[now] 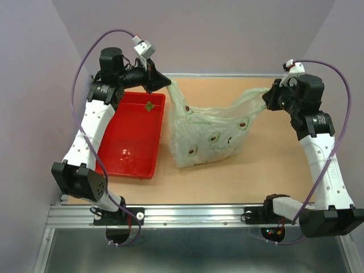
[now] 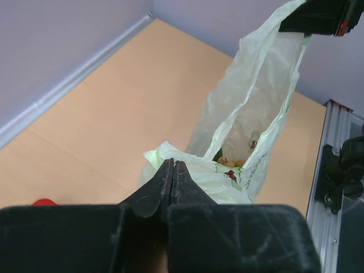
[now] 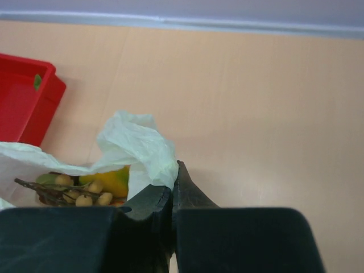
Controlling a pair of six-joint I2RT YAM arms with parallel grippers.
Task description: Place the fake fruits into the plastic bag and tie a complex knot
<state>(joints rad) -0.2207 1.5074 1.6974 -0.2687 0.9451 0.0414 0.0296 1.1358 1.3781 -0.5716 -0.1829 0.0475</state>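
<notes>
- Thin, crinkly, translucent pale-green plastic bag (image 1: 206,136): stands on the tan desk (image 1: 261,173), strung between the two tools, with one handle strip running up to each. No knot is tied yet.
- Left tool (image 2: 172,170): fingers together, clamped on a fold of the bag's film just ahead of its tips.
- Right tool (image 3: 173,177): fingers together, clamped on the other strip, with a puff of film bunched just left of its tips.
- Risk, as judged: both holds are on thin, slippery film. If the tools draw further apart, a strip may slide out or tear, and the freed side would let the mouth sag. Crossing the strips for the knot needs slack, and a hard lift could tip the bag and spill its load.
- Bag contents: small plastic fake fruits (image 3: 94,186) lie below and left of the right tool. A yellow-orange piece (image 3: 116,179) and a brownish bunch (image 3: 68,192) show; the film hides any others.
- Red rectangular plastic tray (image 1: 131,136): lies under the left tool's arm, just beside the bag. It holds a small green piece (image 1: 149,106); a pale mark near its middle cannot be identified.
</notes>
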